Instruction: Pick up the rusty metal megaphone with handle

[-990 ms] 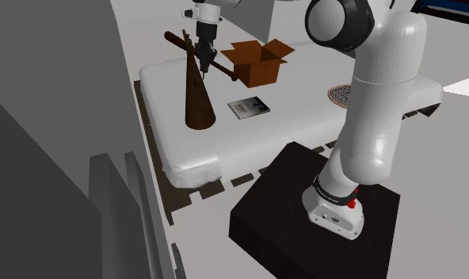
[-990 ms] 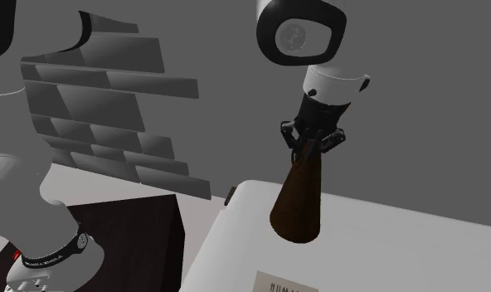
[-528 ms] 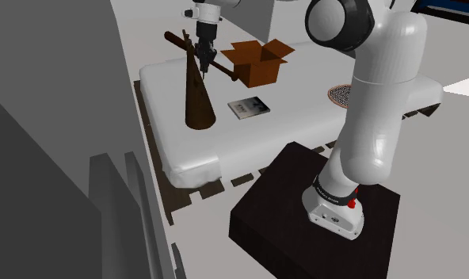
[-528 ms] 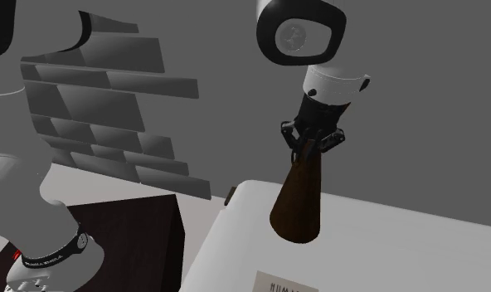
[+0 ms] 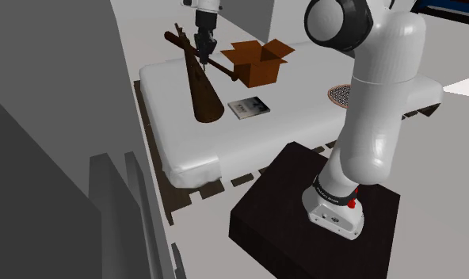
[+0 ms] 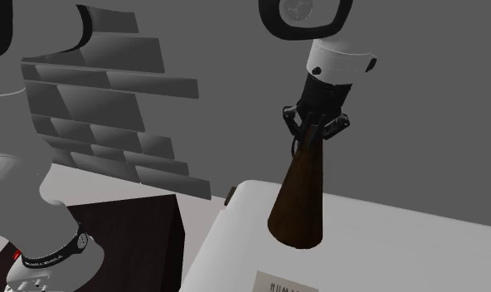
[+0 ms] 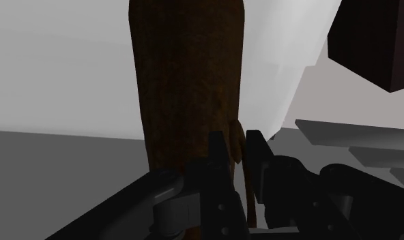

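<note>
The rusty-brown megaphone (image 5: 203,89), upper centre of the shoulder view, leans tilted, jaws clamped on its handle.

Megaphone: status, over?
Tool shut on megaphone handle. Megaphone wide end down, tilted, at white table; lift-off unclear. Open brown box, flat card nearby, not touching.
</note>
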Action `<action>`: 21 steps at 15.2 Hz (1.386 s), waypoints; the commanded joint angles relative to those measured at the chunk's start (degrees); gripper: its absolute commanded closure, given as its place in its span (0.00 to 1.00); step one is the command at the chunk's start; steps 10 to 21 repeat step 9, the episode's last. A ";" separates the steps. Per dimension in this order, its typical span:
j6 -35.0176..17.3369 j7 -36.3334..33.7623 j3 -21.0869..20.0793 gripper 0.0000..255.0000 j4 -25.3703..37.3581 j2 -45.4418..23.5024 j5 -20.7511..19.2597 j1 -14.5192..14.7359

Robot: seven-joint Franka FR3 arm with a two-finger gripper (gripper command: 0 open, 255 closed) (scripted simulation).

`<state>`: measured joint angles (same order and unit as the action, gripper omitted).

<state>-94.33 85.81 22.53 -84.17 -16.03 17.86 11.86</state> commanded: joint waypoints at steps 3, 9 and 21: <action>3.06 -0.66 0.05 1.00 3.41 -0.07 0.03 -0.27; 6.51 -1.24 0.11 1.00 7.54 -0.74 0.26 -0.78; 6.51 -1.24 0.11 1.00 7.54 -0.74 0.26 -0.78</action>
